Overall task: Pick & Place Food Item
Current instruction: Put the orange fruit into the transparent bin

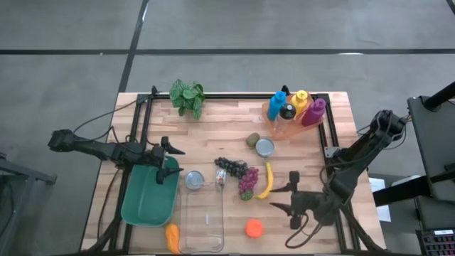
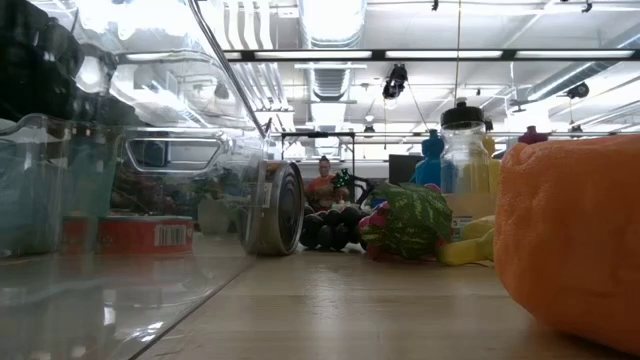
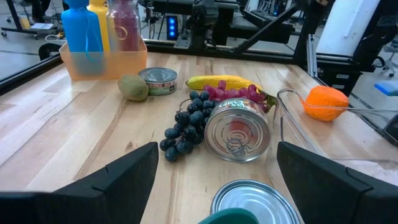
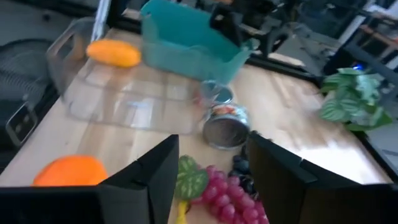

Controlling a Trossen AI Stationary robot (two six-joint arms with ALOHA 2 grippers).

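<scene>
Food lies in the middle of the table: dark grapes (image 1: 231,167), red grapes (image 1: 247,182), a banana (image 1: 266,181) and a kiwi (image 1: 252,139). An orange (image 1: 254,227) sits near the front edge, and an orange-yellow fruit (image 1: 173,238) lies beside the clear container (image 1: 202,217). My right gripper (image 1: 288,198) hovers open just right of the banana; in its wrist view the red grapes (image 4: 217,190) show below the gap of my right gripper (image 4: 211,149), untouched. My left gripper (image 1: 174,160) stands open over the teal bin (image 1: 146,199) and holds nothing.
Three cans are about: an upright can (image 1: 264,147) by the kiwi, a second can (image 1: 194,179) beside the bin and a third can (image 1: 220,178) on its side. An orange tray of bottles (image 1: 291,110) stands far right, a plant (image 1: 187,96) far left.
</scene>
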